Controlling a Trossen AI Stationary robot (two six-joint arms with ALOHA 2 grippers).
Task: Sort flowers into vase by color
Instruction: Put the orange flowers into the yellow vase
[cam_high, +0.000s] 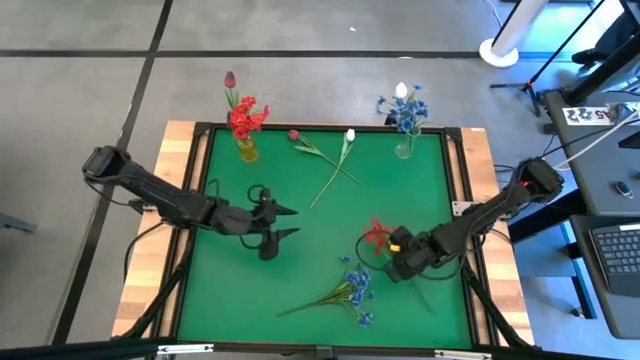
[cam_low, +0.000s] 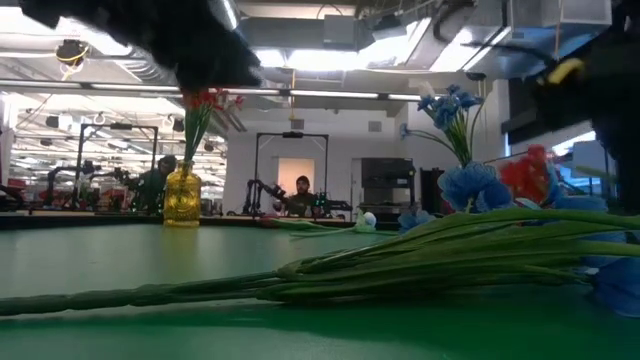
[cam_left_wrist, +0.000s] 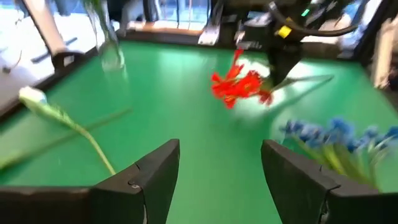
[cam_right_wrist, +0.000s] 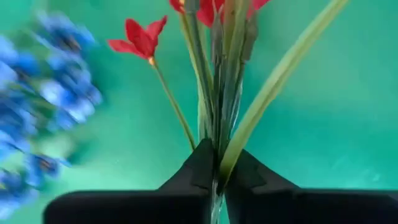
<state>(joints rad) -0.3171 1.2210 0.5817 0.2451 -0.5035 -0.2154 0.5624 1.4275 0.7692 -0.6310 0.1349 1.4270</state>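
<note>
Matt green table mat (cam_high: 300, 260), pale wooden frame (cam_high: 180, 150).

Bright overhead ceiling lights (cam_low: 300, 60), motion-blurred blue blossoms (cam_right_wrist: 43, 93), soft shadows.

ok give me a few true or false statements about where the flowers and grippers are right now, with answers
1. The right gripper is shut on the stems of the red flower cluster. True.
2. The left gripper holds a white tulip. False: its fingers stand open and empty over the mat.
3. The yellow vase at the table's far edge holds blue blossoms. False: it holds red blossoms and a dark red bud; the blue ones are in the clear vase.
4. A blue flower cluster lies flat on the green mat beside the right gripper. True.
5. A red-pink tulip and a white tulip lie on the mat with crossed stems. True.
</note>
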